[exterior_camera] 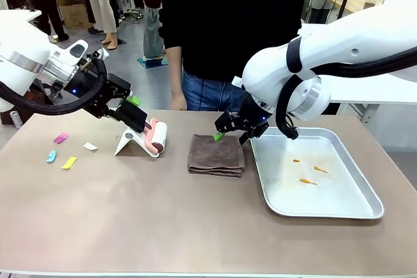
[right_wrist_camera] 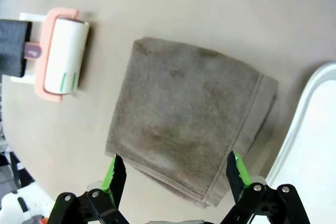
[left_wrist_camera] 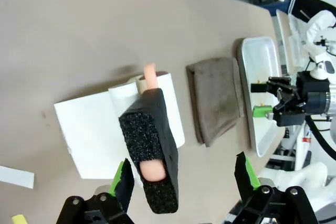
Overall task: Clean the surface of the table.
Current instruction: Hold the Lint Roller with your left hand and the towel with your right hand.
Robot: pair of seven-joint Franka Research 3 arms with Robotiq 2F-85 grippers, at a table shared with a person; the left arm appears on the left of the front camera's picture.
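The brownish table (exterior_camera: 163, 226) carries a pink-framed lint roller (exterior_camera: 158, 137) leaning on a white stand (exterior_camera: 128, 141), with its black foam handle (exterior_camera: 136, 117) sticking up. My left gripper (exterior_camera: 128, 109) is open, and the handle (left_wrist_camera: 152, 150) stands between its fingers, close to one green pad (left_wrist_camera: 123, 178). A folded brown towel (exterior_camera: 217, 154) lies at mid-table. Just above the towel's (right_wrist_camera: 184, 114) edge hovers my right gripper (right_wrist_camera: 177, 174), open and empty; from the front it (exterior_camera: 228, 129) hangs over the towel's far right corner.
A silver metal tray (exterior_camera: 365, 209) with a few orange crumbs sits right of the towel. Small paper scraps lie at the left: pink (exterior_camera: 60, 138), white (exterior_camera: 90, 146), blue (exterior_camera: 51, 156), yellow (exterior_camera: 69, 162). A person (exterior_camera: 215, 37) stands at the far edge.
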